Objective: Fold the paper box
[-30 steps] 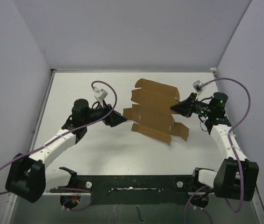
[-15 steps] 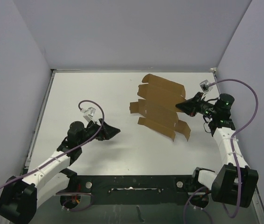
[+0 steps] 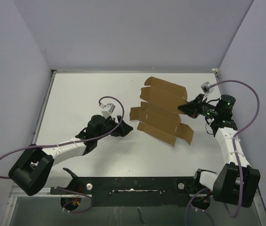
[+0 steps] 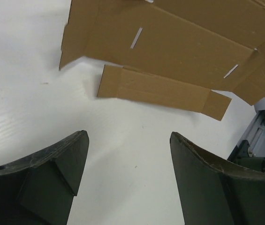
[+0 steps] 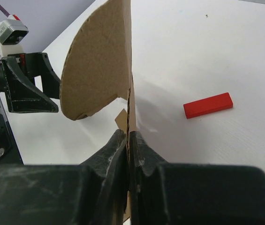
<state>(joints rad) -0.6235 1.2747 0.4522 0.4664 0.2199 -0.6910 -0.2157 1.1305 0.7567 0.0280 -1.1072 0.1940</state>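
Paper box (image 3: 163, 110) sits right of centre on the white bench (image 3: 76, 99), and it's an unfolded brown die-cut sheet, panels and flaps fanned out, creases showing. Over on its right edge, the right pincer (image 3: 182, 109) is pressed together on the cardboard, and the wrist view confirms it: both fingers clamp a thin edge of the sheet, with a rounded flap (image 5: 99, 61) standing upright just above the grip. The right side of the sheet looks raised off the bench there, though how much of it I cannot tell.

Now the left side. The left pincer (image 3: 125, 129) is low over the bench just beside the box's near-left corner, spread wide and holding nothing. From its own camera the two dark fingers (image 4: 62, 164) frame bare white bench, and the cardboard lies ahead of them, not between them: a long narrow flap (image 4: 155, 89) with a small end tab lies nearest, and behind it a wide panel with two thin slits.

One more item: a small red block (image 5: 208, 105) lies flat on the bench beyond the upright flap, well apart from the right pincer.
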